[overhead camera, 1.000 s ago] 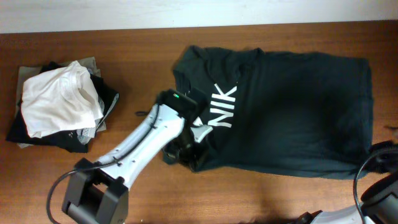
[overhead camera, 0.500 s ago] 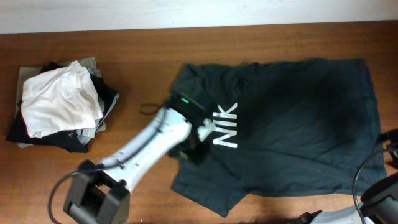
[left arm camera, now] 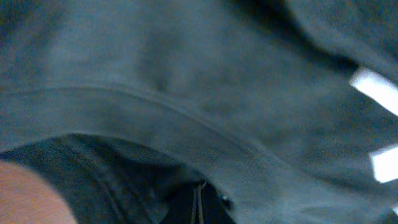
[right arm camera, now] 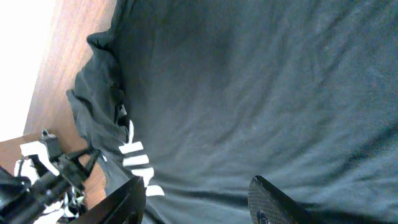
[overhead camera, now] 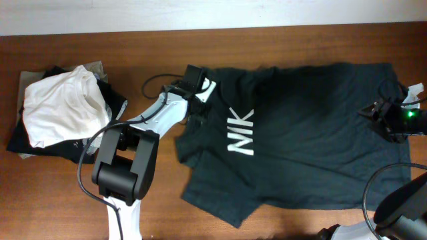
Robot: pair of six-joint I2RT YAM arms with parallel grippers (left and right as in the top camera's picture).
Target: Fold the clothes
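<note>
The clothes [overhead camera: 307, 133], a dark T-shirt with white letters "NIK" [overhead camera: 240, 131], lie spread chest-up across the middle and right of the table. My left gripper [overhead camera: 198, 90] sits at the shirt's collar and left shoulder edge. In the left wrist view its jaws [left arm camera: 200, 205] are pressed together, with folds of the dark fabric [left arm camera: 186, 74] bunched right at the tips. My right gripper [overhead camera: 373, 115] hovers over the hem end of the shirt at the right. In the right wrist view it [right arm camera: 199, 202] stands open above flat fabric [right arm camera: 249, 93], with nothing between its fingers.
A stack of folded garments topped by a white shirt [overhead camera: 63, 107] sits at the table's left end. Bare brown wood [overhead camera: 133, 47] runs along the back edge by the white wall. The left arm's cable [overhead camera: 152, 83] loops beside the collar.
My left gripper moved from the shirt's lower left up to the collar, opening and shutting again. The shirt now lies flatter. My right gripper came in over the right hem and opened.
</note>
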